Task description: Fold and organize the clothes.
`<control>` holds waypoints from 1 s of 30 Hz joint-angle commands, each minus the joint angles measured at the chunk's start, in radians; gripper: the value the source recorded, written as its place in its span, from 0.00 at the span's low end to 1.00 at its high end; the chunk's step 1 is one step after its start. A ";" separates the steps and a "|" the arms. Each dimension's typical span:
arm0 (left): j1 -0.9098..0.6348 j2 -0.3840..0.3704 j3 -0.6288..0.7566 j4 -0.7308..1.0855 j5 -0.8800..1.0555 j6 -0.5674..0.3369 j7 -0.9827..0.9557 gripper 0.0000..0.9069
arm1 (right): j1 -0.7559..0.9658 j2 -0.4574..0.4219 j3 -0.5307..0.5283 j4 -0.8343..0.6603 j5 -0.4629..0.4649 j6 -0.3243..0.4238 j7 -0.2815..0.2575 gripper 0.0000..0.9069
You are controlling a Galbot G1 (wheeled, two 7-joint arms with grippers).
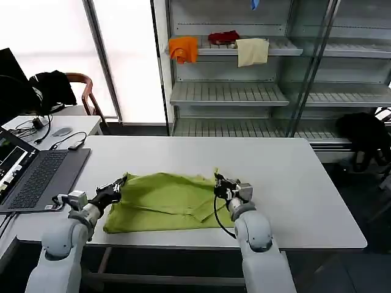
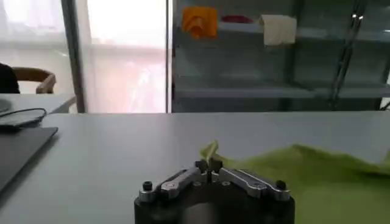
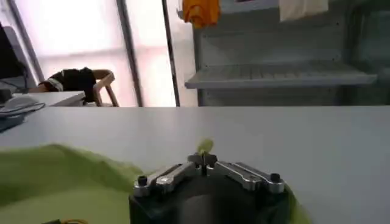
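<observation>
Lime-green cotton T-shirt (image 1: 162,201) lying partly folded and rumpled on the near half of a white table (image 1: 293,183), between the two arms. Left claw (image 1: 120,185) at the shirt's left far corner, fingers together on a small peak of cloth; in the left wrist view that peak (image 2: 211,152) stands up just above the closed tips (image 2: 208,165), with the rest of the shirt spreading away to one side. Right claw (image 1: 219,183) at the shirt's right far corner, likewise pinched shut on a tuft of fabric; the right wrist view shows the tuft (image 3: 205,145) poking out past the meeting fingertips (image 3: 202,160). Both grips sit on the far edge, well apart from each other, the body of the shirt slumped toward the near table edge.

Handling, as judged: the cloth is light, soft and limp, with no stiffness of its own. It will sag and drape from any held point, and loose layers may slide over one another or drag on the table top. It is not fragile, but a thin pinch can slip out. Best holds are corners, hems or shoulder seams, taken as a matched pair so the edge stays taut between the claws.

Laptop (image 1: 36,174) rests at the left of the table, clear of the shirt
</observation>
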 commanded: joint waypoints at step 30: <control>0.155 0.012 -0.051 -0.088 0.155 -0.085 0.080 0.31 | -0.152 -0.005 0.023 0.091 -0.151 0.004 -0.002 1.00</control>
